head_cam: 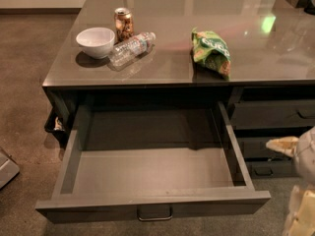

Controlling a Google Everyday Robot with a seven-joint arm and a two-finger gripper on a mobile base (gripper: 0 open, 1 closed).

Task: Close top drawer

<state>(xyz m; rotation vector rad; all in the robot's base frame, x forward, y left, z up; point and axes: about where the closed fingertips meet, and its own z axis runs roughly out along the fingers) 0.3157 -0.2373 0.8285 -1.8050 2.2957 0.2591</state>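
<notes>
The top drawer [152, 168] is pulled far out of the dark grey cabinet, toward the camera. Its plain dark interior is empty. Its flat front runs along the bottom of the view, with a small metal bail handle [154, 214] at its centre. My gripper [293, 181] is at the right edge of the view, to the right of the drawer's right side wall and apart from it. Its cream fingertips [282, 145] stand wide apart and hold nothing. Part of the gripper is cut off by the view's edge.
On the glossy countertop [172, 73] are a white bowl [96, 42], a can [123, 23], a water bottle [130, 48] lying on its side and a green chip bag [211, 50]. Slimmer shut drawers [270, 114] stack at the right. A grey object [6, 168] sits on the floor at the left.
</notes>
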